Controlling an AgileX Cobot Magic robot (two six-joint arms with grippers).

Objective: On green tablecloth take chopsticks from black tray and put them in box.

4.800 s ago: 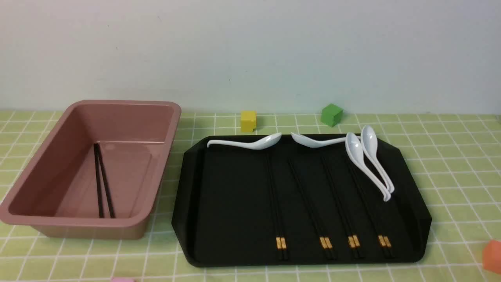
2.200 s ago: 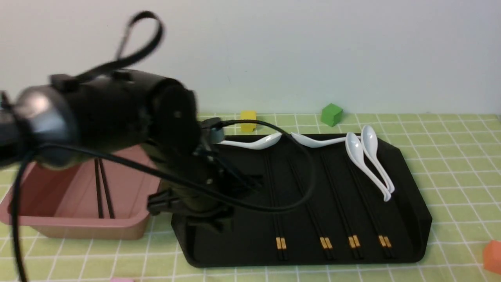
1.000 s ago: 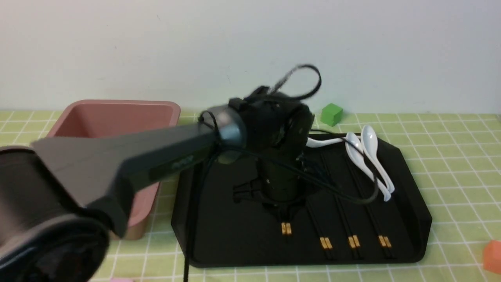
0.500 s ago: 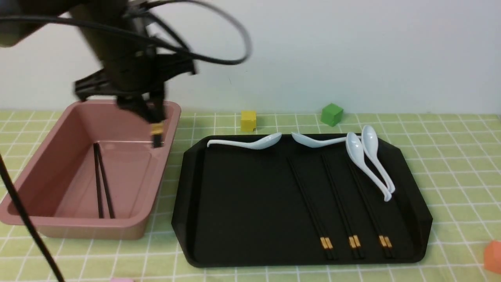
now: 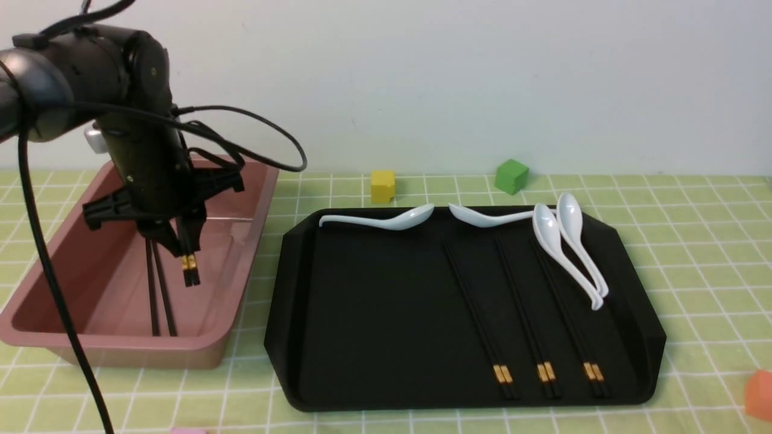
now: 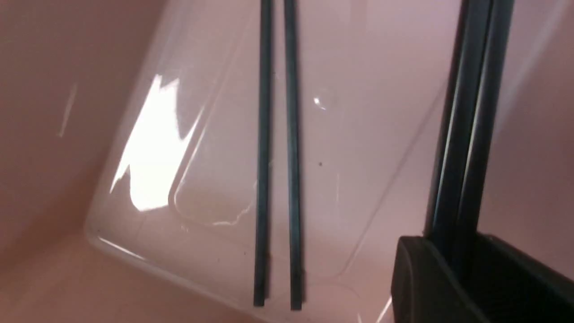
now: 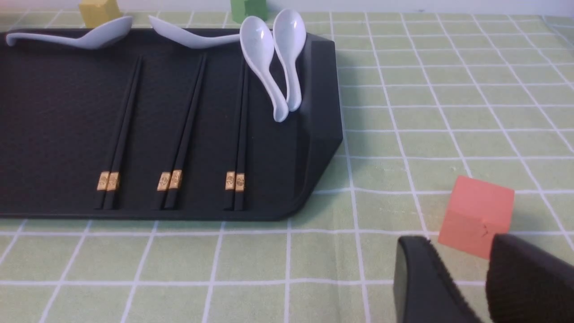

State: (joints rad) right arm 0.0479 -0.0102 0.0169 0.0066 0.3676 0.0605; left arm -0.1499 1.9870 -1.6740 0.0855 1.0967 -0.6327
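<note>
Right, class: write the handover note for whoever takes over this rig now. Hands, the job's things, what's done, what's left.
Left hand: shut on a chopstick pair, hanging inside the box, not released.
Right hand: open, holding nothing, over the green tablecloth near an orange cube.
Done: one pair lies on the box floor.
Left: release the held pair; three pairs are on the black tray.

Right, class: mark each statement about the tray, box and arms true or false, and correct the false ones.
1. Three chopstick pairs lie on the black tray. True.
2. The left gripper is empty. False: it holds a chopstick pair over the box.
3. The box is empty. False: one pair lies inside.
4. Four white spoons rest on the tray. True.
</note>
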